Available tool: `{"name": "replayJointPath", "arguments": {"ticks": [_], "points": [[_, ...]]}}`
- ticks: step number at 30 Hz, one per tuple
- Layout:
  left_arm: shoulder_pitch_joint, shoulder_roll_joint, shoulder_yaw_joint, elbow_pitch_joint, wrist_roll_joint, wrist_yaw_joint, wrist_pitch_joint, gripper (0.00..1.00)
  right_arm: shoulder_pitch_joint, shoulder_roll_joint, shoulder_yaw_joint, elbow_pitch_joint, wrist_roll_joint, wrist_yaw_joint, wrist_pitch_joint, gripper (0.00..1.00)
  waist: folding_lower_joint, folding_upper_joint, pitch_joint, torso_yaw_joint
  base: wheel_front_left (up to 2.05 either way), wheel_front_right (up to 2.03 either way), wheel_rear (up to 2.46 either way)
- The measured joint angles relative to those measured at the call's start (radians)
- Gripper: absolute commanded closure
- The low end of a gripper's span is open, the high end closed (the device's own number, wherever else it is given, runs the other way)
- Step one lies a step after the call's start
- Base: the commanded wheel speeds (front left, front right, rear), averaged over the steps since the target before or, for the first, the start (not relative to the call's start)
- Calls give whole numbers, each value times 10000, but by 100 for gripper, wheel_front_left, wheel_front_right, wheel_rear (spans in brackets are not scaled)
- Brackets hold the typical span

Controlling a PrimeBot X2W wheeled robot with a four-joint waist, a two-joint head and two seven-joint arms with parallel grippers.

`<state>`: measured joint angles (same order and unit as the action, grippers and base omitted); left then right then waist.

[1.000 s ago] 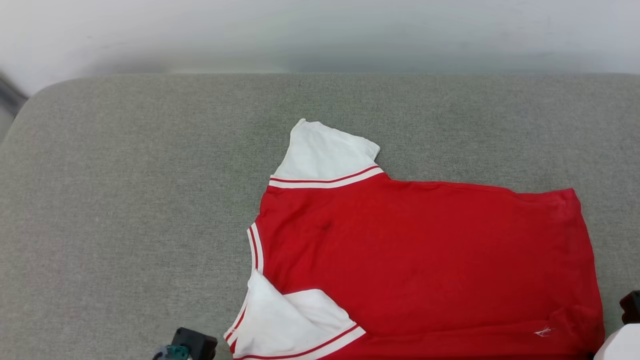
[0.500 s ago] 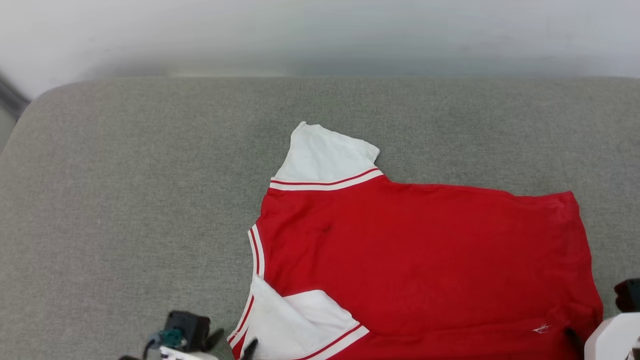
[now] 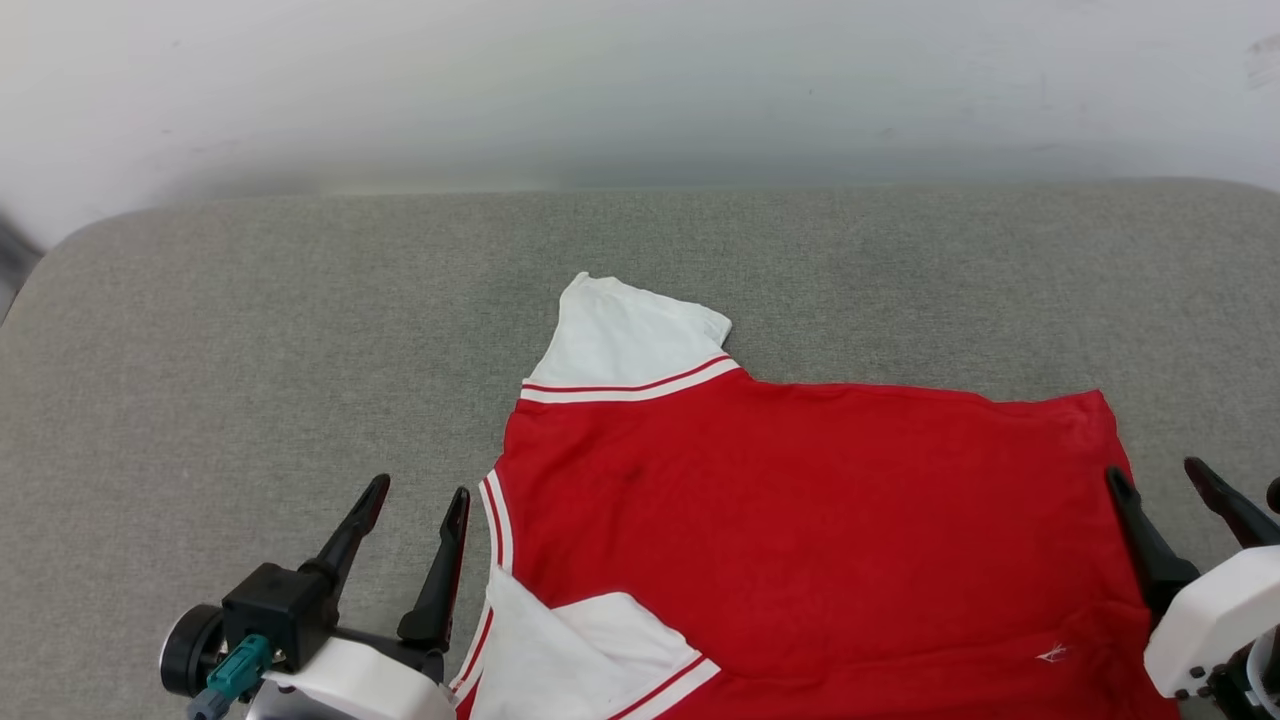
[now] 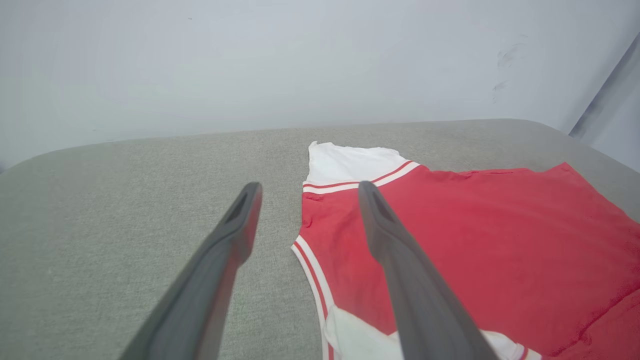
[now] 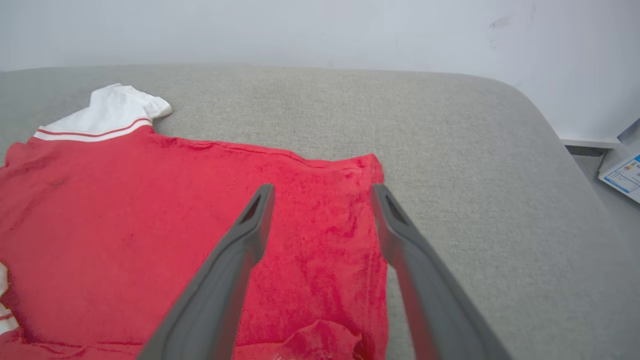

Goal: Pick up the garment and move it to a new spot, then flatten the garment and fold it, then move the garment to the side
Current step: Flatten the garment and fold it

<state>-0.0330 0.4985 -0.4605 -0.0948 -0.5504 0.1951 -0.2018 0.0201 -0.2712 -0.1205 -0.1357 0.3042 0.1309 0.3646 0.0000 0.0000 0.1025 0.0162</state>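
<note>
Broadly, the grey cushion (image 3: 250, 350) carries the garment (image 3: 800, 540), plain side up, right of centre and near the front edge. To flatten it well, I judge the tucked near sleeve (image 3: 570, 640) should be drawn out first and the rumpled hem smoothed after. The left gripper (image 3: 420, 488) sits beside the collar and the right gripper (image 3: 1152, 468) at the hem. Both point forward, jaws wide and empty.

No legible text. The red fabric jersey with white sleeves (image 3: 800, 520) bears one small white mark (image 3: 1050, 654) near its hem, its form unclear. The white printed card (image 5: 624, 176) beyond the grey upholstered surface (image 5: 450, 150) carries blue print too small to read.
</note>
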Motion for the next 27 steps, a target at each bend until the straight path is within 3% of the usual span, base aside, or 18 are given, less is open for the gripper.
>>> {"name": "replayJointPath", "arguments": {"ticks": [8, 17, 21, 27], "points": [[-168, -439, 550, -198, 596, 19, -570, 0, -97, 263, 366, -140, 176, 0, -2150, 0, 0, 0, 6, -110, 0, 0, 0], [-401, -1016, 1561, -633, 1354, -759, -602, 0, -314, 587, 585, 79, 138, 0, -3041, 0, 0, 0, 335, -418, 0, 0, 0], [-1093, -813, 1609, -278, 1480, -1260, -552, 0, -532, 702, 698, 48, 132, 0, -3237, 0, 0, 0, 671, -661, 0, 0, 0], [-3140, 65, 1465, 203, 1227, -2278, 1275, 0, -922, 840, 853, 82, 148, 0, -3503, 0, 0, 0, 1405, -1128, 0, 0, 0]]}}
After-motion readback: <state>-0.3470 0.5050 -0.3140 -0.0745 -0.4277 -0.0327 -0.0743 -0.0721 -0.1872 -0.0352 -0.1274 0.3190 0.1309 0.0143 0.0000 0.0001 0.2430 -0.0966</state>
